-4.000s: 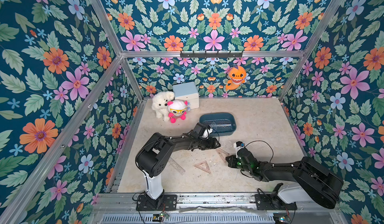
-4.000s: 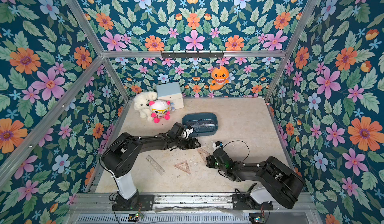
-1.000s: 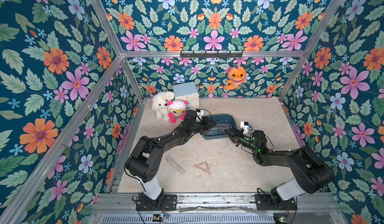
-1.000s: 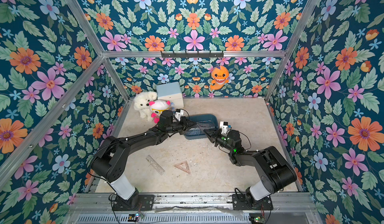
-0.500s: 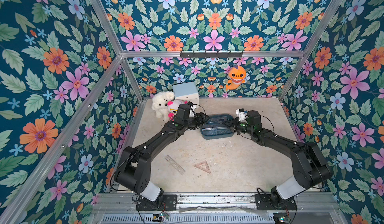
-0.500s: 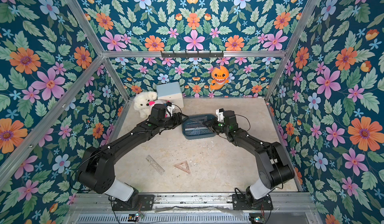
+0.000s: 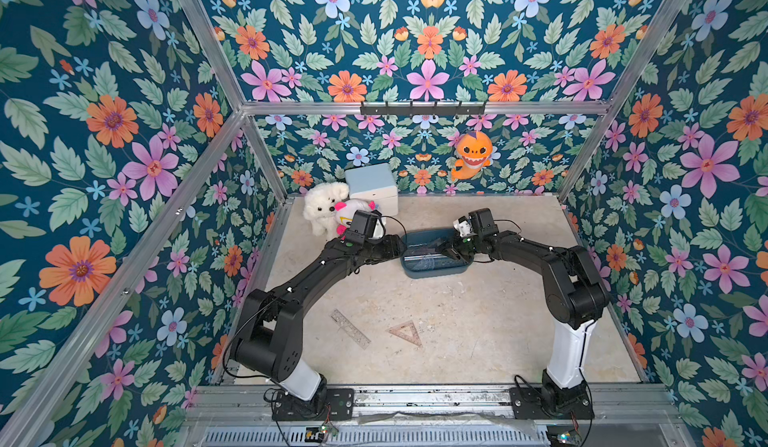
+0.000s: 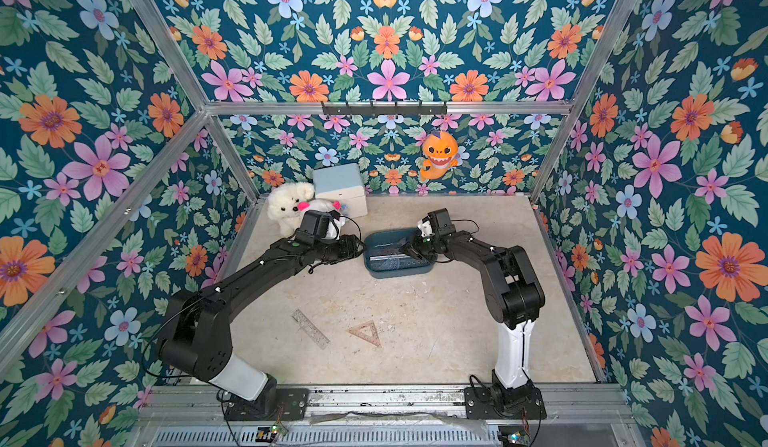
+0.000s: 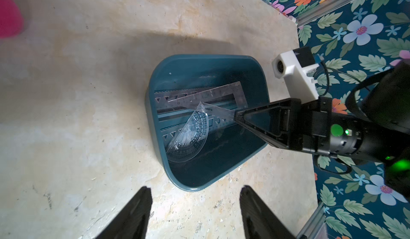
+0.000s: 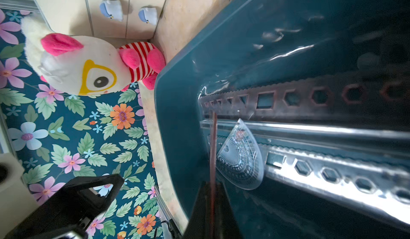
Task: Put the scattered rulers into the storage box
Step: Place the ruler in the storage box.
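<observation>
The teal storage box [image 7: 457, 267] [image 8: 419, 269] sits mid-table. Two long stencil rulers [image 9: 199, 94] and a clear protractor [image 9: 188, 138] [image 10: 240, 160] lie in it. My right gripper [image 7: 443, 252] [image 8: 405, 250] [image 9: 236, 115] reaches over the box's right end, shut on a pinkish triangle ruler [image 9: 218, 111], which shows edge-on in the right wrist view [image 10: 214, 146]. My left gripper [image 7: 398, 249] [image 9: 195, 191] hangs open and empty just outside the box's left end. A straight ruler [image 7: 350, 328] [image 8: 310, 328] and a triangle ruler [image 7: 406, 332] [image 8: 366, 332] lie flat on the near floor.
A white plush dog [image 7: 322, 208], a pink-and-white plush [image 7: 353, 210] [image 10: 88, 69] and a pale blue cube box [image 7: 372, 187] crowd the back left corner, close behind my left wrist. An orange plush [image 7: 471, 154] hangs on the back wall.
My left gripper has opened and drawn back off the box's left end. My right gripper has carried the triangle ruler from the box's front right to over its right end.
</observation>
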### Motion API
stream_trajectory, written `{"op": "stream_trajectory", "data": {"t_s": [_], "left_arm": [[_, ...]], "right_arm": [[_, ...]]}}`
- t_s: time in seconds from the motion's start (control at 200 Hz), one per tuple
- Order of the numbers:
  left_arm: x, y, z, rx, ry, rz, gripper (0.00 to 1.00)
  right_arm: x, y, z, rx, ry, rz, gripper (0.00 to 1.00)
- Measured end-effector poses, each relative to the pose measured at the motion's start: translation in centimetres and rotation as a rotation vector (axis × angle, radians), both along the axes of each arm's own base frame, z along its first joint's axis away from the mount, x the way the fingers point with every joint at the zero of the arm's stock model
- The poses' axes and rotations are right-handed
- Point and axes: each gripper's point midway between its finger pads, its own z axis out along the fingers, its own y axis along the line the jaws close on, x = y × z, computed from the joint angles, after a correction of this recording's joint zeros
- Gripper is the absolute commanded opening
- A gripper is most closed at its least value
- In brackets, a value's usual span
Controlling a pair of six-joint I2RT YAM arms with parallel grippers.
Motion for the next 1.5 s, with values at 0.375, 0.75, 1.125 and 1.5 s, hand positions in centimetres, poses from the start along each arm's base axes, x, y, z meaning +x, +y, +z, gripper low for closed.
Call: {"op": "stream_trajectory", "data": {"t_s": [0.375, 0.75, 1.125, 1.5], "left_arm": [[-0.2, 0.3, -0.4, -0.002, 0.007, -0.012, 0.68], [-0.2, 0.4, -0.8, -0.009, 0.017, -0.013, 0.68], [0.2, 0.9, -1.1, 0.009, 0.015, 0.009, 0.69], [-2.7, 3.9, -4.1, 0.099, 0.049, 0.097, 0.79]], "right_arm": [[0.2, 0.0, -0.8, -0.032, 0.020, 0.014, 0.19], [0.2, -2.1, 1.3, -0.114, -0.035, 0.000, 0.35], [-3.0, -1.6, 4.5, -0.185, -0.157, 0.051, 0.35], [-16.0, 5.0, 2.9, -0.412, -0.363, 0.289, 0.40]]}}
